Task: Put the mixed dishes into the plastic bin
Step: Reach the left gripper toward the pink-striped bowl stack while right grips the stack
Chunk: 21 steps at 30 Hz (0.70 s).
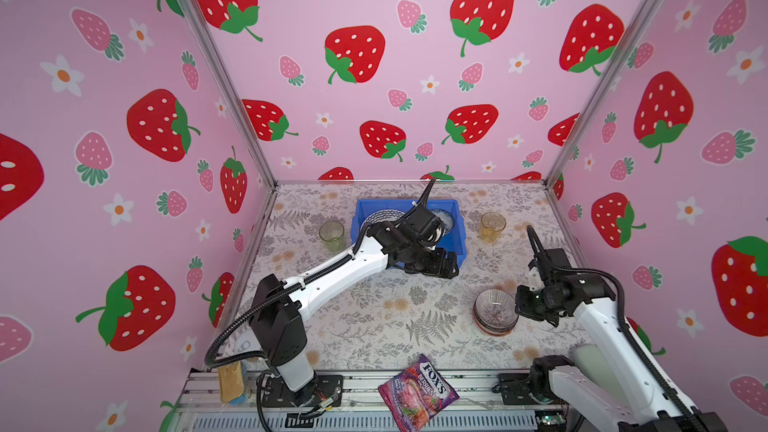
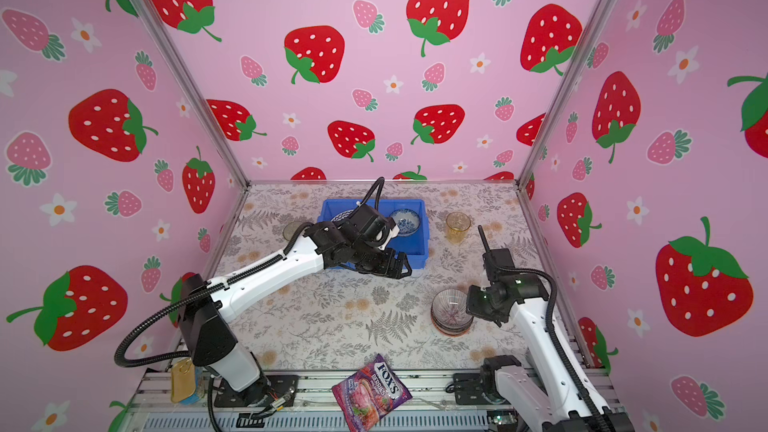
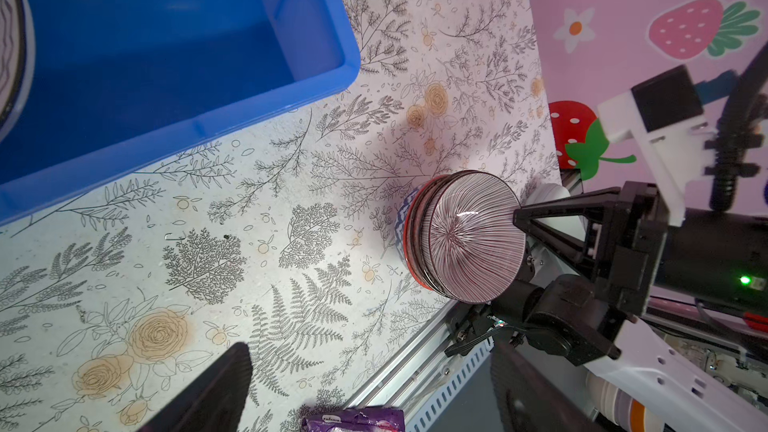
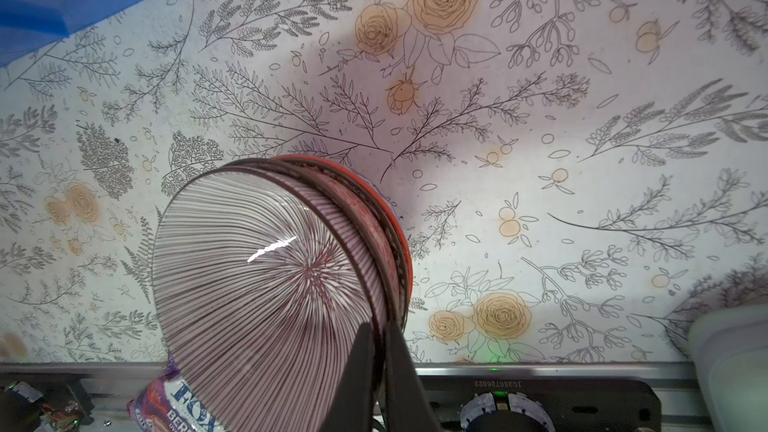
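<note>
A black-and-white striped bowl (image 1: 494, 305) (image 2: 451, 305) (image 4: 257, 268) tops a stack of small bowls at the right of the table, with an orange-rimmed bowl (image 4: 401, 243) under it. My right gripper (image 1: 518, 305) (image 4: 379, 330) is shut on the striped bowl's rim, one finger inside and one outside. The blue plastic bin (image 1: 386, 202) (image 2: 424, 234) (image 3: 324, 76) stands at the back and holds a zigzag-rimmed plate (image 1: 380, 216) and a blue patterned bowl (image 2: 406, 221). Over the bin's front right corner my left gripper (image 1: 451, 263) (image 2: 399, 265) (image 3: 370, 351) hangs open and empty.
A green tumbler (image 1: 331, 235) stands left of the bin and an amber tumbler (image 1: 493, 226) (image 2: 458, 226) right of it. A purple candy bag (image 1: 417, 390) lies at the table's front edge. A gold tin (image 1: 232, 382) sits by the left arm's base.
</note>
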Motion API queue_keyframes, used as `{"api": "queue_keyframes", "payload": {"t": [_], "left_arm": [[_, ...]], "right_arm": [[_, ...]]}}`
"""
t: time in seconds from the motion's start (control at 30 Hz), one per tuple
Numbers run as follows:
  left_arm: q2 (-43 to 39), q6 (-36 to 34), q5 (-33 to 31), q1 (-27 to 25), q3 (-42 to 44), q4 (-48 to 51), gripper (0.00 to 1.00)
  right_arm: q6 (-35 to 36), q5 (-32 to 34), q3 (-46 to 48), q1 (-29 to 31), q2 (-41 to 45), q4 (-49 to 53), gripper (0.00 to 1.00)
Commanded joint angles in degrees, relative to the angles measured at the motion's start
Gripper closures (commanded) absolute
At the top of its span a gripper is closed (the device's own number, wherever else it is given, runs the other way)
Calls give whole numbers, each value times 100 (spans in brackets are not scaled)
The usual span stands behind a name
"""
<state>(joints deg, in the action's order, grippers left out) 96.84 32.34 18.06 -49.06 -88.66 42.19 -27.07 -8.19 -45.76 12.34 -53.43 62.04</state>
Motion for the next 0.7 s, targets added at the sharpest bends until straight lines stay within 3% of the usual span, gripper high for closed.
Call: {"api": "queue_keyframes", "payload": {"t": [0.0,0.67], "left_arm": [[54,18,129,-51,25,-56,7],[326,1,302,-53,95,-108,7]], "right_arm": [[53,-151,-117,14,48,28,94],[125,-545,-374,14,12,22,100]]}}
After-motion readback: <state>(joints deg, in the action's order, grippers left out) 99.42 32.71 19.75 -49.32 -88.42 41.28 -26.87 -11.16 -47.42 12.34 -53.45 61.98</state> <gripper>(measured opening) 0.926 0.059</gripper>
